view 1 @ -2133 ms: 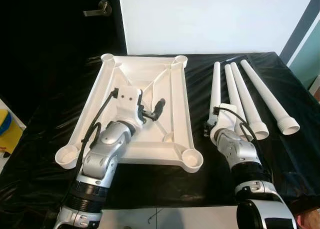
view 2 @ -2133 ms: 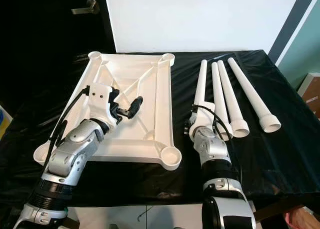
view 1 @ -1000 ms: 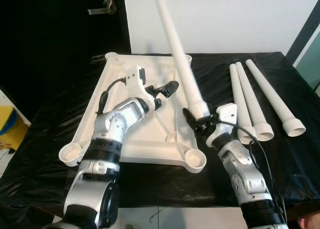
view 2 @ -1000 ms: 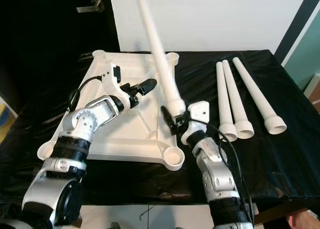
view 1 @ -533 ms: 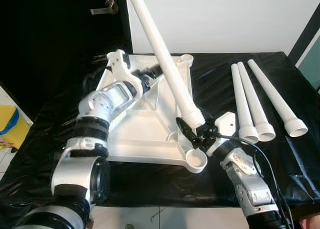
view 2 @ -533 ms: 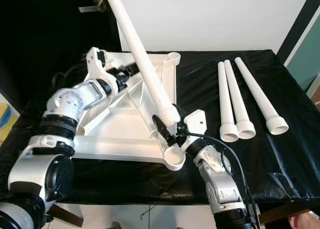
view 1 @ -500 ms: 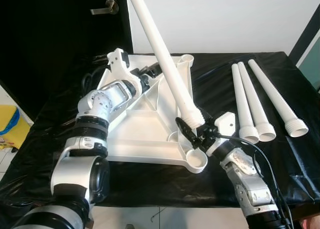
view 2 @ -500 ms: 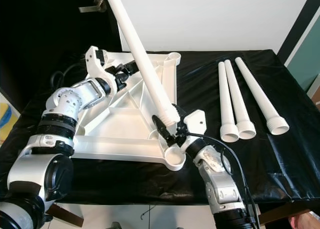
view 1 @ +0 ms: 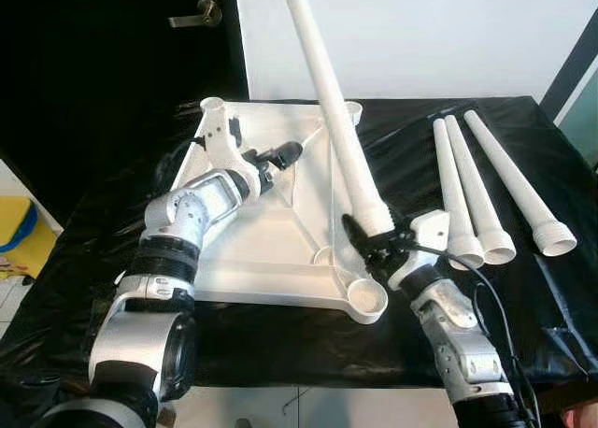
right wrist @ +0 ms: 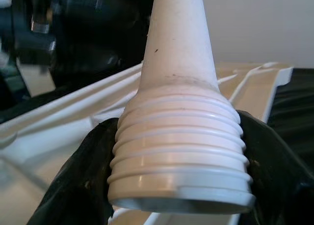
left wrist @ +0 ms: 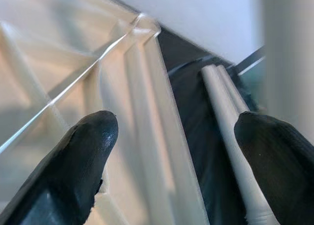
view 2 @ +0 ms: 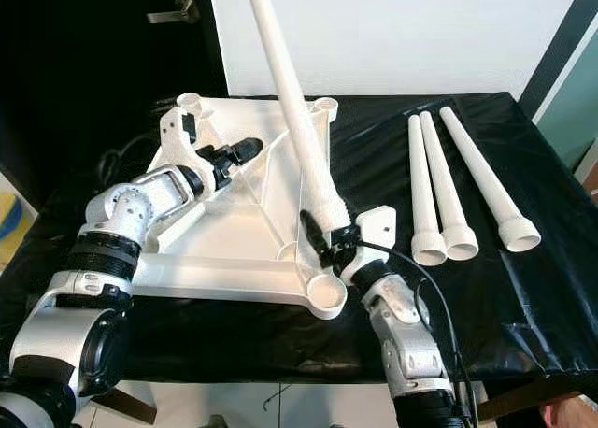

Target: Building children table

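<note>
A white children's tabletop (view 1: 252, 250) lies upside down on the black-covered table, a round leg socket at each corner. My right gripper (view 1: 377, 241) is shut on the threaded end of a white table leg (view 1: 336, 120). The leg slants up and away over the tabletop, and its threaded end (right wrist: 179, 146) hangs a little above and behind the near right socket (view 1: 366, 300). My left gripper (view 1: 278, 155) is open, its fingertips (left wrist: 83, 156) spread over the far part of the tabletop, left of the raised leg and apart from it.
Three more white legs (view 1: 472, 190) lie side by side on the black cloth (view 1: 280, 344) to the right. A dark door with a lever handle (view 1: 196, 17) stands at the back left, a white wall behind. A yellow object (view 1: 14, 232) sits on the floor at left.
The held leg has swung more upright, its top moving right. Its threaded end shifted slightly right. My left gripper now stands clear of the leg, a little lower over the tabletop.
</note>
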`<state>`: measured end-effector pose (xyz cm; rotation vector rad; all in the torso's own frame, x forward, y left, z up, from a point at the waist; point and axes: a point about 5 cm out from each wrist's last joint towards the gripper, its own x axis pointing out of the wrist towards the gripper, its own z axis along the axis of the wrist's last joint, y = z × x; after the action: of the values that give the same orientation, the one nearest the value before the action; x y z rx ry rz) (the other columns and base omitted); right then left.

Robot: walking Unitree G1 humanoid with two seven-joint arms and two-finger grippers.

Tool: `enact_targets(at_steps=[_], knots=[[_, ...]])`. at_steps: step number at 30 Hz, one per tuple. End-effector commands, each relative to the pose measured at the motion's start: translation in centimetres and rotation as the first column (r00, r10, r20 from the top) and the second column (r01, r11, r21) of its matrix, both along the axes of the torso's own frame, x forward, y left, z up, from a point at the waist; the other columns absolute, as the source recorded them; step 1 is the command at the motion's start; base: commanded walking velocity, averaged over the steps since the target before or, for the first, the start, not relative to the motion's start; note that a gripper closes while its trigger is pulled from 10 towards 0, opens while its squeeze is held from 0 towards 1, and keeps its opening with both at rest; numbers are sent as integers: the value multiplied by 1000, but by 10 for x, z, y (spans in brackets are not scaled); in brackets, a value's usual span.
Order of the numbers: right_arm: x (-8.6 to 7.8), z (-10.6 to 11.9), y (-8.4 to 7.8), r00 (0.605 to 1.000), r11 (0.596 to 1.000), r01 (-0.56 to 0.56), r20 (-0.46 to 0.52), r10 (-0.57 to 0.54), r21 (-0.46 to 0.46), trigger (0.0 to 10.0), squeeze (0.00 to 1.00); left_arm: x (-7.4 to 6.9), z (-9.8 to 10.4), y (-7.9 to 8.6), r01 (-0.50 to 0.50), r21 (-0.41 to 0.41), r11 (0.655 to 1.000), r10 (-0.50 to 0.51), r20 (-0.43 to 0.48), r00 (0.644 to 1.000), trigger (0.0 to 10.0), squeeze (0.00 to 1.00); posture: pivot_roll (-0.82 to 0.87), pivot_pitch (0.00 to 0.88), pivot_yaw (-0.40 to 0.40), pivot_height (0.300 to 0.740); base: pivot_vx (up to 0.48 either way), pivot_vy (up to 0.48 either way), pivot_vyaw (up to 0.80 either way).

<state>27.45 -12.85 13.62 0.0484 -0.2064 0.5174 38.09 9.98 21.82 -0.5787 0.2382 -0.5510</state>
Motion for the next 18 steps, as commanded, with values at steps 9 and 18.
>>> enact_targets(at_steps=[9,18], knots=[[0,0,16,994,993,-111,15,112,-39,10000,0,-25,28,-24,468,-132,874,-417,293,861,10000,0,-19,0,22,740,0,0,0],[-9,-2,23,980,979,-196,22,197,-64,10000,0,-17,30,-21,425,-128,896,-379,279,882,10000,0,-25,0,24,740,0,0,0]])
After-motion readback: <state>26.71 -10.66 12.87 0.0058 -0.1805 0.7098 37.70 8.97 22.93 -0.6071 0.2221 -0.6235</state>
